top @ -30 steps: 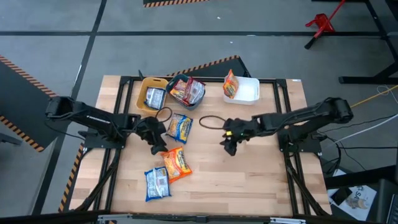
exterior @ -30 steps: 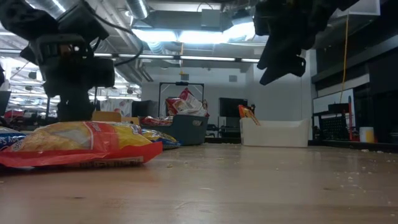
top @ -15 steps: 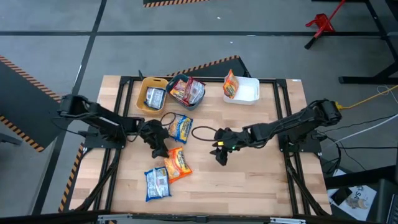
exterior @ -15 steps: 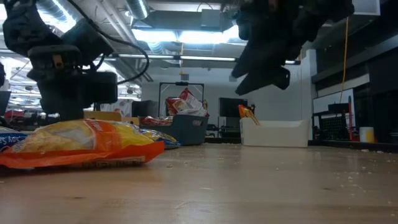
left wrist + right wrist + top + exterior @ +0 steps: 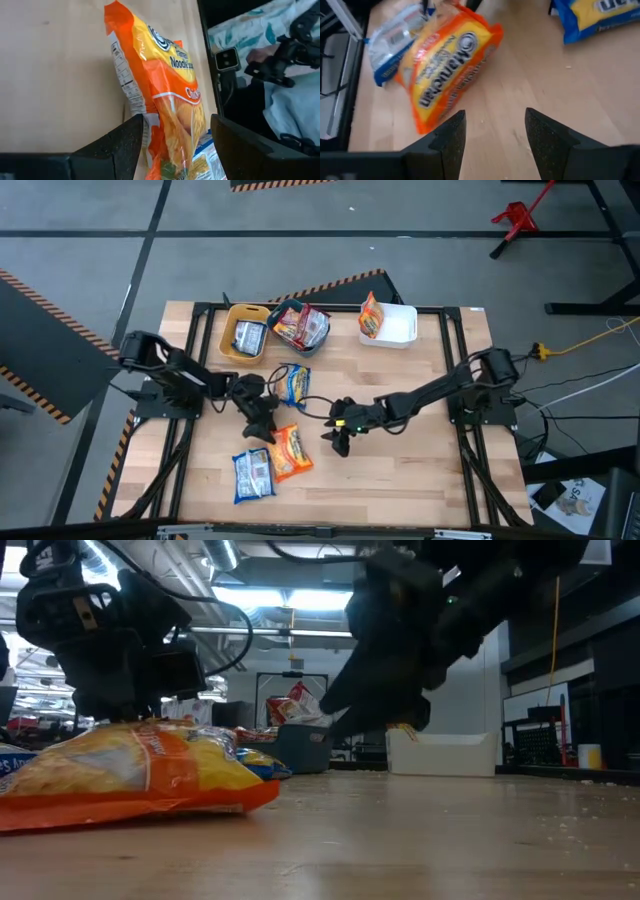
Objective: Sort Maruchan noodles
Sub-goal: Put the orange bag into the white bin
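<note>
Two grippers worked near the middle of the table. Left gripper had its fingers spread around the upper end of an orange noodle packet, not clenched on it. Right gripper hovered just beside that packet with parted fingers, holding nothing. Nearby lay a blue-white packet.

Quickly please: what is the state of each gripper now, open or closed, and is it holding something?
Left gripper: open, its fingers either side of the orange noodle packet, not closed on it.
Right gripper: open, empty, pointing toward the same packet.
</note>
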`<state>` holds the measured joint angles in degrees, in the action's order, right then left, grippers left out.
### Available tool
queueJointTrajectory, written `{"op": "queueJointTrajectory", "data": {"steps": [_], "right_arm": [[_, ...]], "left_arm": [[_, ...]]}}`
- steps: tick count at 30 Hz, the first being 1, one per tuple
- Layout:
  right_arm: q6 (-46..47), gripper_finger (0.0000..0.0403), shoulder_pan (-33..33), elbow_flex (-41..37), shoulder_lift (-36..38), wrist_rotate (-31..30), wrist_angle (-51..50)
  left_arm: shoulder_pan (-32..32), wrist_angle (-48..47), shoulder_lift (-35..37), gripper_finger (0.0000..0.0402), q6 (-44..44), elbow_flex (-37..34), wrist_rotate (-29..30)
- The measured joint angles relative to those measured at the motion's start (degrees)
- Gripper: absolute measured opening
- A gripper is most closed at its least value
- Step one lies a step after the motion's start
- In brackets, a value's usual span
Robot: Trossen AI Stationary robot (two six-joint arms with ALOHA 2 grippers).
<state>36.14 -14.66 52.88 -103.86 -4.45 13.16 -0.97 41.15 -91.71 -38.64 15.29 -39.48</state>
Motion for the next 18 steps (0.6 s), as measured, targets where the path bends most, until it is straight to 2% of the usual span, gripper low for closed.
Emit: {"op": "queueJointTrajectory", "data": {"steps": [7,18], "right_arm": [[-0.4,0.0188,0.0,2.1,-2.8,0.6,0.4],[-2.2,0.0188,0.0,3.8,-2.9,-0.5,0.2]], "left_arm": [[-2.4,1.1,-1.4,0.0206,2.0,0.2,3.4],[-4.5,1.2,-1.6,0.0131,3.5,0.3,6.5]]}}
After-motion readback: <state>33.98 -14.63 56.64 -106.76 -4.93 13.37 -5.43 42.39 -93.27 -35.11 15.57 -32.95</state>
